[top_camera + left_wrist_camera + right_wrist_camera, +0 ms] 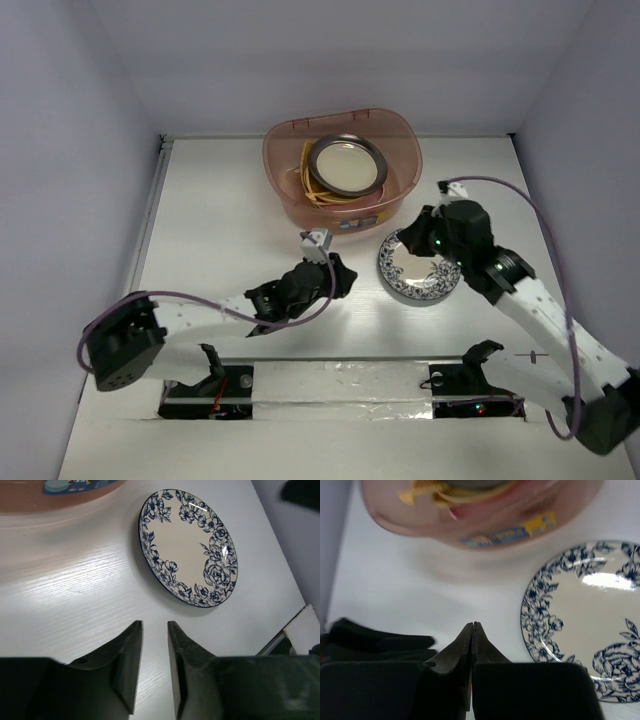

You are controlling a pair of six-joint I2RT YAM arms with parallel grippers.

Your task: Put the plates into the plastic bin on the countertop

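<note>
Left of centre on the countertop (220, 220), my left gripper (155, 626) shows a narrow gap, holding nothing. Behind it, the bin (285, 190) has the metal-rimmed plate (345, 165) inside. The blue floral plate (420, 265) lies flat just outside the bin, my right gripper (472, 626) pinched closed and empty beside it.

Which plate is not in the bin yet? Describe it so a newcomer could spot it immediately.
Find the large pinkish plastic bin at the far side of the white countertop. Just near-right of it, flat on the surface, lies a round plate. It alone has a blue floral border around a cream centre.
</note>
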